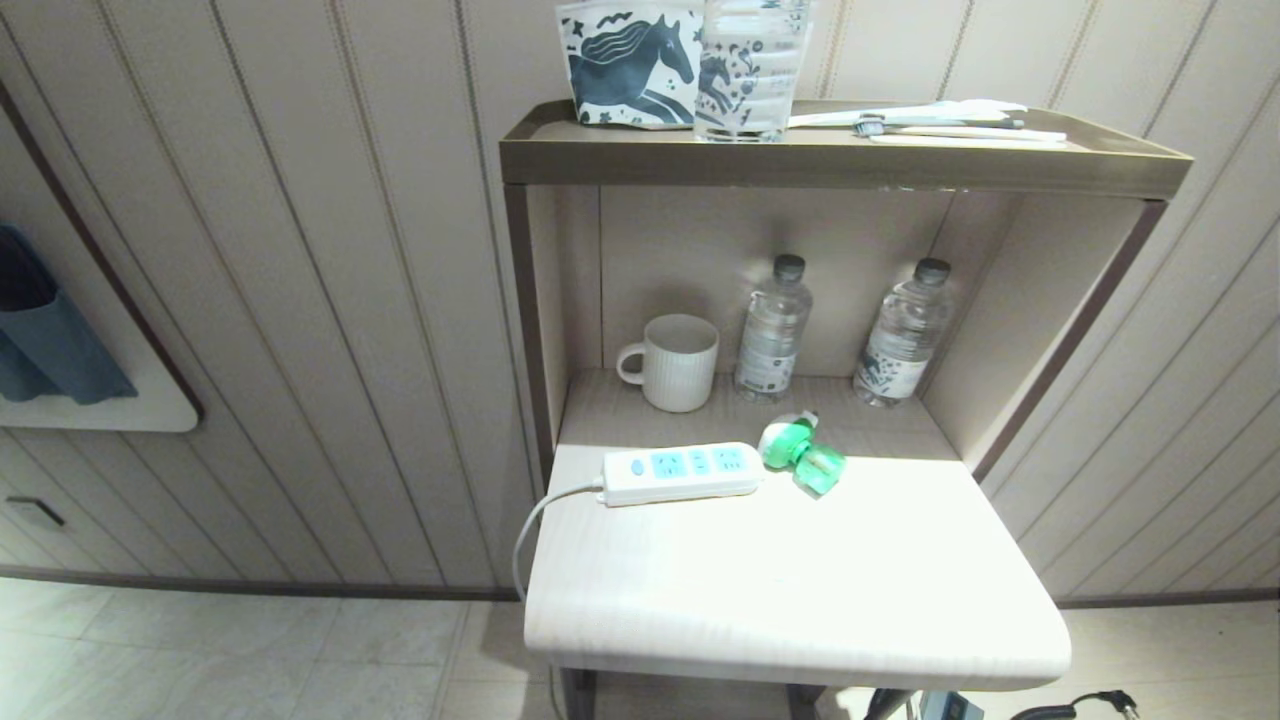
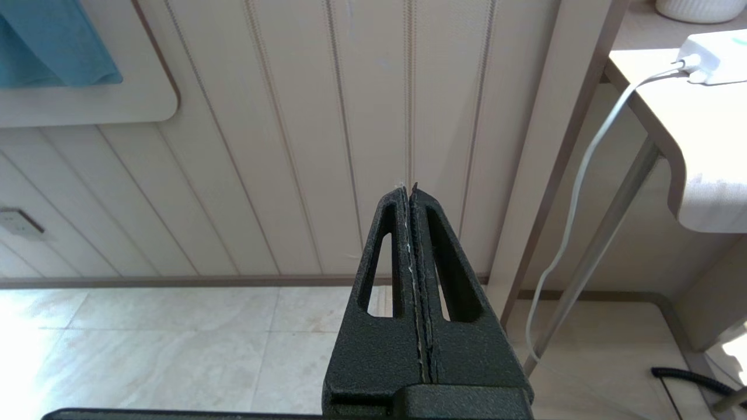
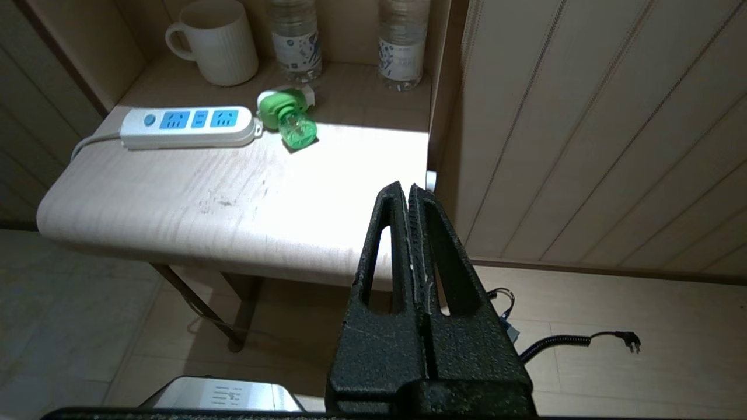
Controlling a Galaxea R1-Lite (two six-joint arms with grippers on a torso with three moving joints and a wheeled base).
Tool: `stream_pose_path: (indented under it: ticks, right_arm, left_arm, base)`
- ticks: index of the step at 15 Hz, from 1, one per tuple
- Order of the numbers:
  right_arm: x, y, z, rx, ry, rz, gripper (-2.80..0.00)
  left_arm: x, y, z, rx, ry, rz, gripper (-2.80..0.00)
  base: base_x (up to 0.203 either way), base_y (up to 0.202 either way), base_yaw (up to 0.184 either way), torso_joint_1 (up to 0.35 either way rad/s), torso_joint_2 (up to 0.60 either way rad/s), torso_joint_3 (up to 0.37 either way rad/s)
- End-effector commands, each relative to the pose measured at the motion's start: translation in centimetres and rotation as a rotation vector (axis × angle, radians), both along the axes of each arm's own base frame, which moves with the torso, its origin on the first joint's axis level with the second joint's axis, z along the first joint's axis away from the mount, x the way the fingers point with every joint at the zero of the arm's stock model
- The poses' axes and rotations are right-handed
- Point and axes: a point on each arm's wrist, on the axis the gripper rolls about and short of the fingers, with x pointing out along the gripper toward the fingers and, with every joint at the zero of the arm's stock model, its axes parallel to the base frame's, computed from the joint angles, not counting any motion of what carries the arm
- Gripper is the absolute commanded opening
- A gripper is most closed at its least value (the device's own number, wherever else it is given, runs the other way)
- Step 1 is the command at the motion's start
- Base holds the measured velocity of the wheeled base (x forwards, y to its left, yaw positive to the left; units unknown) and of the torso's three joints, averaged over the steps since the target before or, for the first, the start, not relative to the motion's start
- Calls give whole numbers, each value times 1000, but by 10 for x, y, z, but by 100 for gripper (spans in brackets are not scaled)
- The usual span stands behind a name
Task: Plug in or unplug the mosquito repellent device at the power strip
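Head view shows the mosquito repellent device (image 1: 802,454) lying on its side on the desk (image 1: 800,590), unplugged, at the power strip's (image 1: 682,472) socket-free end, the end away from the cord. Its white-and-green plug head sits just beside that end of the strip, possibly touching it, and its translucent green bottle points away from the strip toward the desk's front. The power strip lies flat with its light-blue socket faces upward, and its white cord (image 1: 540,520) leaves the far end and drops over the desk's side edge.

Behind the strip, in the open niche, stand a ribbed cream mug (image 1: 672,362) and two clear water bottles (image 1: 773,330), (image 1: 904,335), all upright and well apart from the strip. Above the niche, a shelf (image 1: 840,160) carries a horse-patterned pouch (image 1: 630,62), a clear glass (image 1: 752,68) and a toothbrush (image 1: 940,125).

Right wrist view has the right end effector (image 3: 408,189) hovering off the desk's front corner, well apart from the device (image 3: 288,114) and the strip (image 3: 187,125), its fingers pressed together on nothing. A black coiled cable (image 3: 578,341) lies on the floor below it.

Left wrist view has the left end effector (image 2: 408,189) low beside the desk, on the strip's cord side, facing the panelled wall (image 2: 292,146), its fingers likewise pressed together and empty.
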Motion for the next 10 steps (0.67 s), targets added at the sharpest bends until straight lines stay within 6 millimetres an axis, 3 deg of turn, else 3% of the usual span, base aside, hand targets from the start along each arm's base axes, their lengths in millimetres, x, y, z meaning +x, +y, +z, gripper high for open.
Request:
stream_pose_path:
  ticks: [1,3,5,7,10]
  right_arm:
    - [65,0,41,3,145,1,-280]
    - [105,1,68,1,225,23,-280]
    - [144,8,80,-8,381,96,-280]
    - [165,28,77,-29,528,226,-280]
    - [203,49,51,-63,712,282,-280]
  left_arm:
    - [0,0,0,0,0,0,-280]
    - [0,0,0,0,0,0,-280]
    - [0,0,0,0,0,0,-280]
    - [0,0,0,0,0,0,-280]
    - [0,0,0,0,0,0,-280]
  base:
    - [0,0,0,0,0,0]
    - [0,0,0,0,0,0]
    - [0,0,0,0,0,0]
    - [0,0,0,0,0,0]
    - [0,0,0,0,0,0]
